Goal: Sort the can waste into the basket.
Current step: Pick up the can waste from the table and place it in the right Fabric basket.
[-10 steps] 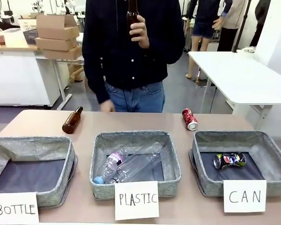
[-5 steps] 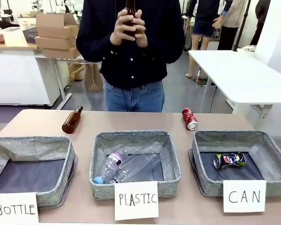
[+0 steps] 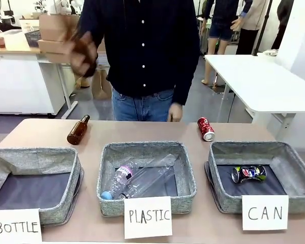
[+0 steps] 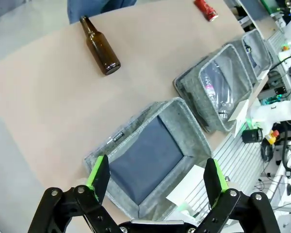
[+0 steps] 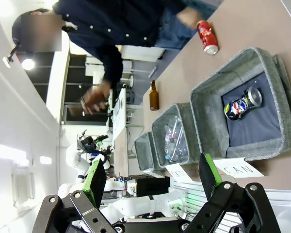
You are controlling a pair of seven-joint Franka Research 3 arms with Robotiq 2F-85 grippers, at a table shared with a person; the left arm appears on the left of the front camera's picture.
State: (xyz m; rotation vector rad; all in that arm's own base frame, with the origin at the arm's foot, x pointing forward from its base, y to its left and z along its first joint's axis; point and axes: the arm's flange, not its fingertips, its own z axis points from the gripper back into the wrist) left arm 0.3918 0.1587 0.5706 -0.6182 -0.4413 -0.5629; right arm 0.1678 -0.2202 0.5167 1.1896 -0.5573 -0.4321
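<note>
Lying near the far edge of the desk [image 3: 142,129], behind the basket [image 3: 229,203], the red can [image 3: 206,128] should be light, thin-walled and slippery; grip gently across its mid-body. The black can [image 3: 248,174] lies inside the basket. Left gripper [image 4: 156,167] and right gripper [image 5: 153,167] stand open.

Front level, wrists high above table [image 3: 142,132]

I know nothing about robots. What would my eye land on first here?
Three grey baskets line the near edge: the BOTTLE basket, the PLASTIC basket and the CAN basket. A black can lies inside the last, while a red can lies on the table just beyond it.
</note>
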